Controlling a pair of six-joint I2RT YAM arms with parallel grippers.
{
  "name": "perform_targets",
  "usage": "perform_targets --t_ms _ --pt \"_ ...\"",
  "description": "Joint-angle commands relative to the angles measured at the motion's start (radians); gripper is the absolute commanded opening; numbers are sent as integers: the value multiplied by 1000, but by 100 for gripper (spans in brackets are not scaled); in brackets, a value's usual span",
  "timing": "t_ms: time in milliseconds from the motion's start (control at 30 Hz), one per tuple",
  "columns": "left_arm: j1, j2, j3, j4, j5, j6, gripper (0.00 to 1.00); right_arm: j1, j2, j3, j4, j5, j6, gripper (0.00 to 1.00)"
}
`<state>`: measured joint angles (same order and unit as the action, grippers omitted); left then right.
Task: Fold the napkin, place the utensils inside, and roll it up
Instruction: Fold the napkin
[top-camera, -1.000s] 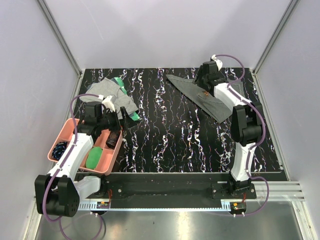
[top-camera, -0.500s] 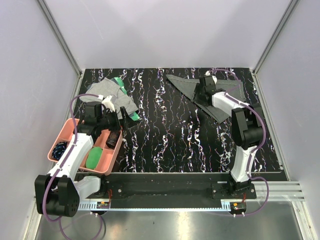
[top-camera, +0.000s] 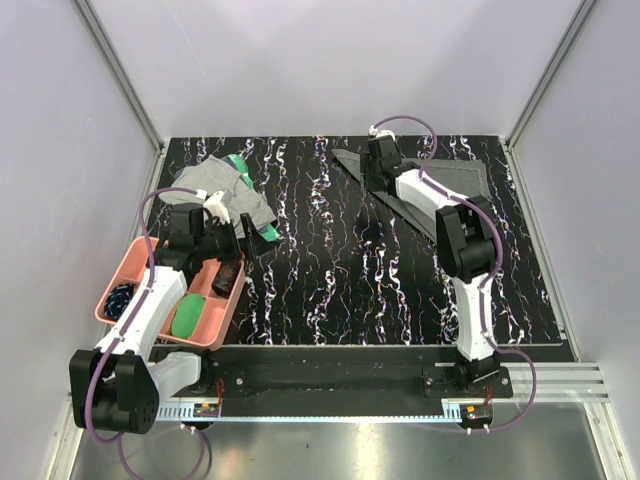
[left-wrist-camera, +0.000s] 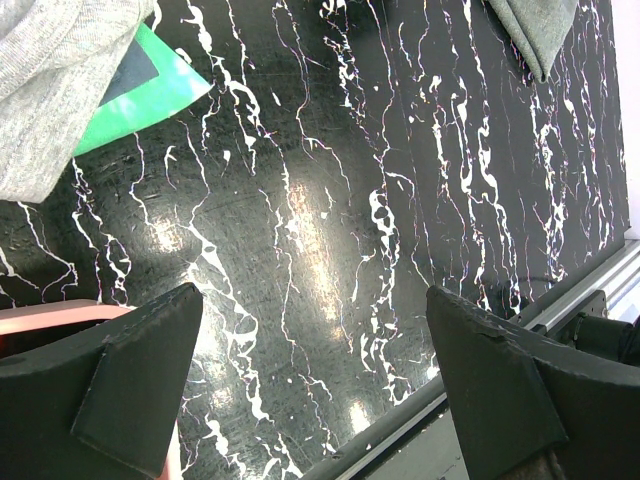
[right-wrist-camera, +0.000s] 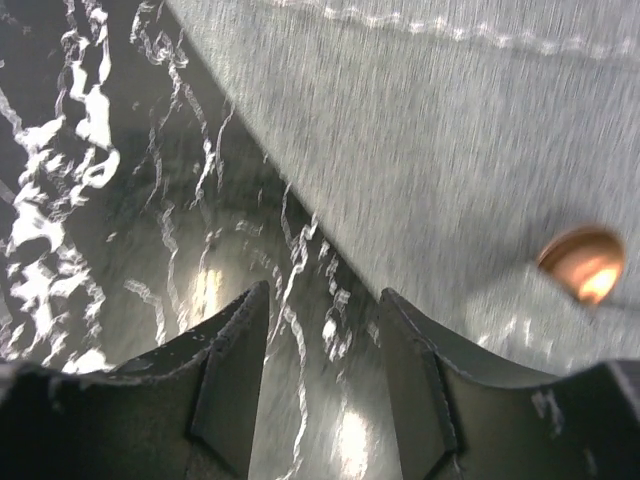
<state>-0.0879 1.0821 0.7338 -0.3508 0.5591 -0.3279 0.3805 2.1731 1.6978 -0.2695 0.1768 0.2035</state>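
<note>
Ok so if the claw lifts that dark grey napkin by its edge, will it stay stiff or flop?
Probably flops: the napkin looks like thin woven cloth lying flat, so a lifted edge would likely drape. Pushed, it may bunch rather than slide. The copper spoon on it could then shift.

High overview; two wrist close-ups of table (left-wrist-camera: 330, 200)

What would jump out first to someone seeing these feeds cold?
The black white-veined table dominates, with the dark grey napkin at its far right and the right hand, open and empty, at the napkin's edge. A copper spoon bowl glints on the cloth in the right wrist view. Near left, a pink tray sits beside the wide-open left hand.
</note>
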Motion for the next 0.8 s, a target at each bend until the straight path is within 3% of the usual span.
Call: perform_targets --t_ms 0,300,767 --pt "-1 -2 41 19 -18 20 96 -2 97 146 -25 52 -119 54" --pt "0 4 44 19 -13 18 96 -2 246 328 -125 36 -237 52" --pt "7 4 44 22 -1 13 96 4 287 346 -166 66 -334 43"
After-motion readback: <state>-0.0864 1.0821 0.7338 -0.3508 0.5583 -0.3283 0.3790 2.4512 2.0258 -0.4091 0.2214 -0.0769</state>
